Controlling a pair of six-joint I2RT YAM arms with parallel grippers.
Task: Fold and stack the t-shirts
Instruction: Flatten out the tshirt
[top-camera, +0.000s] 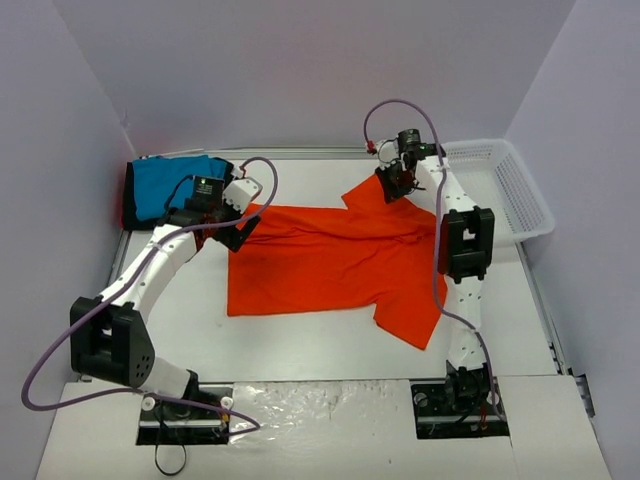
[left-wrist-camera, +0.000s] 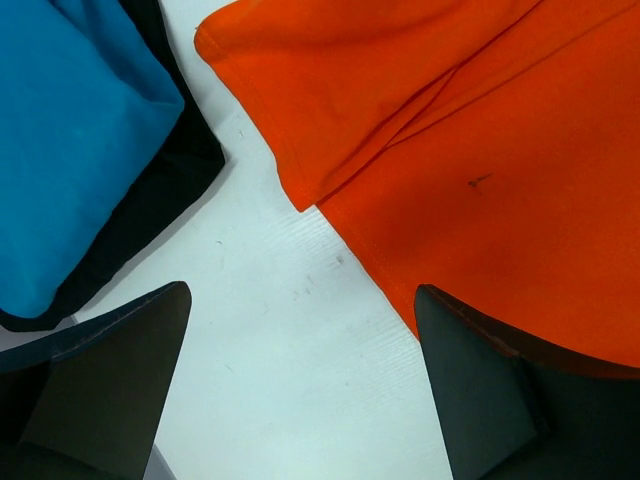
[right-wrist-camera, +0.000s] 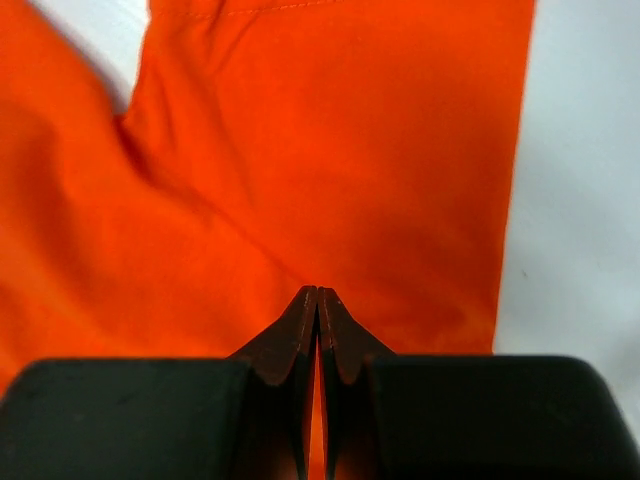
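Three shirts are lying on the counter (top-camera: 300, 340): one orange-red shirt (top-camera: 320, 265) spread centrally, one turquoise shirt (top-camera: 170, 185) folded atop one black shirt (left-wrist-camera: 170, 180) far left. The left pincer (left-wrist-camera: 300, 290) is hovering released at the orange-red shirt's corner; the right pincer (right-wrist-camera: 318, 292) is clenching its far sleeve.

White plastic mesh basket (top-camera: 525, 200) sits at the far right corner of the smooth white bench (top-camera: 300, 340), its long side running along the right edge. Pale lilac walls (top-camera: 300, 70) close the bench in on three sides, and a glossy, wrinkled clear sheet (top-camera: 320, 410) lies along the near edge.
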